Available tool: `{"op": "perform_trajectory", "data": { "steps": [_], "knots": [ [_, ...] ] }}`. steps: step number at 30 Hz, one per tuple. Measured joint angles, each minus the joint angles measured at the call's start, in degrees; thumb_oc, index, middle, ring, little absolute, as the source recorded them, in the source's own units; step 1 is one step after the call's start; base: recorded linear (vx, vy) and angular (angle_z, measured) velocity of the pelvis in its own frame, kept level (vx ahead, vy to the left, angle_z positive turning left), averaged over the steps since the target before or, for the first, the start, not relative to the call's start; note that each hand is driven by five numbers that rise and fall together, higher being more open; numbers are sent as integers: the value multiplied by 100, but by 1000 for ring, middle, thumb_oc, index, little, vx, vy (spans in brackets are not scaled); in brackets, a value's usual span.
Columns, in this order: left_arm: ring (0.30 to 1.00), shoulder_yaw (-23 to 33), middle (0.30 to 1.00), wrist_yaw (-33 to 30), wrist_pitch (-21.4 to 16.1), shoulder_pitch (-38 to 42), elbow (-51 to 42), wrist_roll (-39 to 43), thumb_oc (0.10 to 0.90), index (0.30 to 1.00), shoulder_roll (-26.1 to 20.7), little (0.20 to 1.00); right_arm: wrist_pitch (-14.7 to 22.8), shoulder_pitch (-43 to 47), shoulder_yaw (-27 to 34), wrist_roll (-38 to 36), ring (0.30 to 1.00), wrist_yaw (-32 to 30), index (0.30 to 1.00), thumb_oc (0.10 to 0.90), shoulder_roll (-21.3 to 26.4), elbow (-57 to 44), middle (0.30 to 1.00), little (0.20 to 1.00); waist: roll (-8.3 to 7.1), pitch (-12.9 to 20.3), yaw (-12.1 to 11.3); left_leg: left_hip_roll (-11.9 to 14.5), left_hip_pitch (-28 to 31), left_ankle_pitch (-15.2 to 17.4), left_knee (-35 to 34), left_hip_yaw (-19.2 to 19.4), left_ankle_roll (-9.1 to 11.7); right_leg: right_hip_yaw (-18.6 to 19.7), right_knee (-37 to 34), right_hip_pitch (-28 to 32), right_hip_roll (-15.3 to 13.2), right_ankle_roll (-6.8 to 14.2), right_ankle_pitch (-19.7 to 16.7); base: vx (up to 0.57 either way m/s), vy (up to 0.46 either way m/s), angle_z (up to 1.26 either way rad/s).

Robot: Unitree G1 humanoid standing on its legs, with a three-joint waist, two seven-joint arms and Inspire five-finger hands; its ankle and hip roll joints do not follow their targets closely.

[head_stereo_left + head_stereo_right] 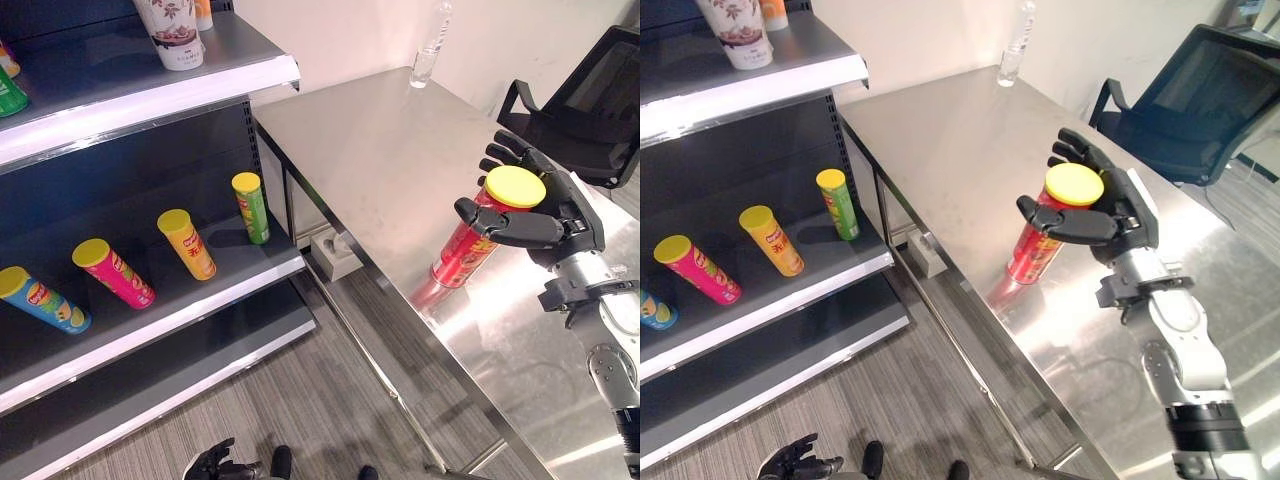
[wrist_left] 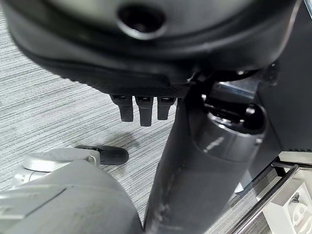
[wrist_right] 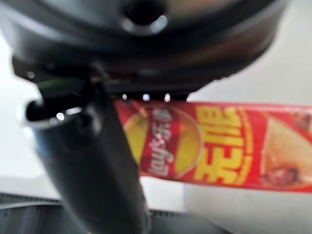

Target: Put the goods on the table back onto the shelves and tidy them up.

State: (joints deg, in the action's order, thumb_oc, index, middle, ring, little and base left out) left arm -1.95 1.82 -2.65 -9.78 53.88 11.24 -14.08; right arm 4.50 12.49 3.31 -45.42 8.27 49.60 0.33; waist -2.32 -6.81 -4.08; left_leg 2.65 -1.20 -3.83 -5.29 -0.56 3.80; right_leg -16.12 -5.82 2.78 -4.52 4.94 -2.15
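A red chip can with a yellow lid (image 1: 478, 232) stands on the steel table (image 1: 370, 140) near its front edge. My right hand (image 1: 545, 215) is around the can's top: the thumb crosses in front of it and the straight fingers (image 1: 510, 152) reach behind it, open, with no clear grip. The right wrist view shows the red can (image 3: 219, 146) just past the thumb. On the middle shelf (image 1: 200, 300) are a green can (image 1: 250, 207), an orange can (image 1: 187, 243), a pink can (image 1: 113, 272) and a blue can (image 1: 43, 300). My left hand (image 1: 215, 462) hangs low over the floor, relaxed.
A clear water bottle (image 1: 430, 45) stands at the table's far edge. A black office chair (image 1: 590, 100) is beyond the table on the right. A large cup (image 1: 172, 32) sits on the upper shelf. A white box (image 1: 335, 252) lies on the floor between shelf and table.
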Motion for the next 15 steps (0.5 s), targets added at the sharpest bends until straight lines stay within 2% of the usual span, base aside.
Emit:
{"op": "perform_trajectory", "data": {
  "steps": [4,13,15],
  "knots": [
    [900,0,900,2,-4,37,-1,1,800,900,-27,900,-2,6,-108,18,300,37,300,400,446,111,300,300,-88,-39,4,-3,-11,-1,0,-7,0,-9,1,-6,-3,1,1,0,0,0],
    [900,6,900,-22,-4,56,-6,106,800,900,-35,900,-6,47,-116,240,300,7,300,400,482,146,300,300,-124,-60,-6,-13,-25,-2,2,-1,-1,17,4,-34,-13,0,0,-26,-5,-1],
    [900,21,900,-34,-3,47,-14,153,800,900,-56,900,-7,167,-161,272,300,-48,300,400,346,163,300,300,-131,-64,-35,-13,-34,-27,6,10,-38,54,12,-49,-11,-2,-3,-170,-78,-8]
  ]
}}
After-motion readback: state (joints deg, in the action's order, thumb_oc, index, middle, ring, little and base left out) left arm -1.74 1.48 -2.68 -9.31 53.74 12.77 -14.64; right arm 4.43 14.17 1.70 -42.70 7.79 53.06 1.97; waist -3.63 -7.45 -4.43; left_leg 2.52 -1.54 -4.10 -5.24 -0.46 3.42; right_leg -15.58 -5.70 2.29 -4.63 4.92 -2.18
